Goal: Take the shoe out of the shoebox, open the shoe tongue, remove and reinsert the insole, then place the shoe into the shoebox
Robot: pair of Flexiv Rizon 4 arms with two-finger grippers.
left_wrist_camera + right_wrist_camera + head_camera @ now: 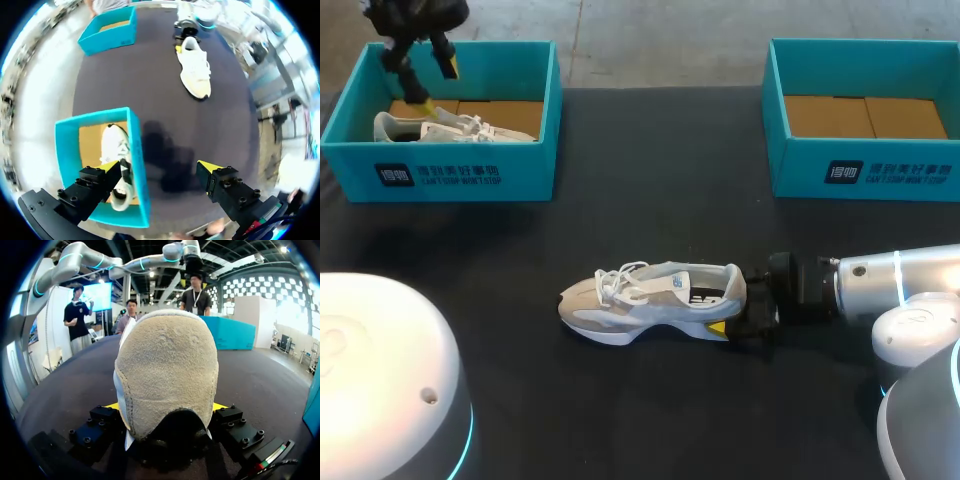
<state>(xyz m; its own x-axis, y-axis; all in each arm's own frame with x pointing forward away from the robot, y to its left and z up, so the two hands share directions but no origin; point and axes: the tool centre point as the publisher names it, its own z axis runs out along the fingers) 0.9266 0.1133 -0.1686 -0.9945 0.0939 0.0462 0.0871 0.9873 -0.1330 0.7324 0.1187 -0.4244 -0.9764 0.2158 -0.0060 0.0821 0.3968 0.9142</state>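
Head view has the table shoe upright on its sole near the middle of the black table, toe toward my left and heel toward my right; bare tabletop lies all around it, with a broad strip between it and the two teal boxes along the far edge. The right gripper comes in low from the right; its fingers press the heel from both sides (the right wrist view shows a yellow tip at each flank of the heel). The left shoebox sits at the far left corner, a second shoe lying inside on brown cardboard; the left gripper hangs over it, fingers spread wide and holding nothing, one finger above that box and the other out past its wall. The right shoebox stands at the far right, well apart from the table shoe.
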